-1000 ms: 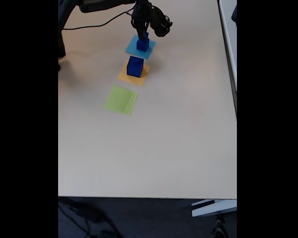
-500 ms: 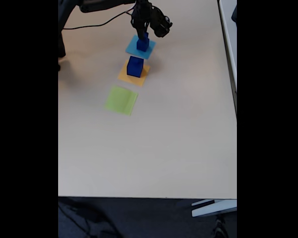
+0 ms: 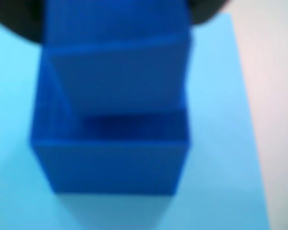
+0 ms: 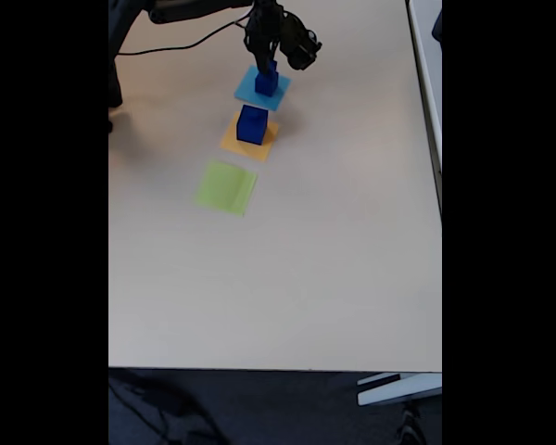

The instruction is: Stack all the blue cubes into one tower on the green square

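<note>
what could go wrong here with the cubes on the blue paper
1. A smaller blue cube is held in the gripper, partly inside an open larger blue cube on the light blue square; a skewed grasp could topple the pair.
2. Another blue cube stands close by on the orange-yellow square, on the way to the bare green square; a low carry might knock it.
3. The wrist view is blurred, so alignment is hard to judge.
</note>
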### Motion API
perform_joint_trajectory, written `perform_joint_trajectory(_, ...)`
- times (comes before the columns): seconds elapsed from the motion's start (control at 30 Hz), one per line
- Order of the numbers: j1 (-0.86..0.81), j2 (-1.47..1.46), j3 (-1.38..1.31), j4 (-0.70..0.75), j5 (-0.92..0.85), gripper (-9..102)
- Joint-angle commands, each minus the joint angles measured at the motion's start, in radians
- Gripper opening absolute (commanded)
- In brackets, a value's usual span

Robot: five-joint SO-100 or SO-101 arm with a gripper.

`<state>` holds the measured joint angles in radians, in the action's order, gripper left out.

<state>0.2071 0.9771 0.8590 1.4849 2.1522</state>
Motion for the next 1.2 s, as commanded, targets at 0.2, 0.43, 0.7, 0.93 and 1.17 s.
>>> perform_joint_trajectory(0.2,0.008,0.011,-0.028,0.009,0.018,5)
perform_joint_trajectory(0.43,0.009,0.011,-0.026,0.011,0.021,6)
perform_joint_trajectory(0.7,0.009,0.012,-0.026,0.018,0.025,6)
perform_joint_trajectory(0.93,0.009,0.012,-0.026,0.018,0.023,8)
perform_joint_trajectory(1.17,0.009,0.008,-0.026,0.017,0.023,10)
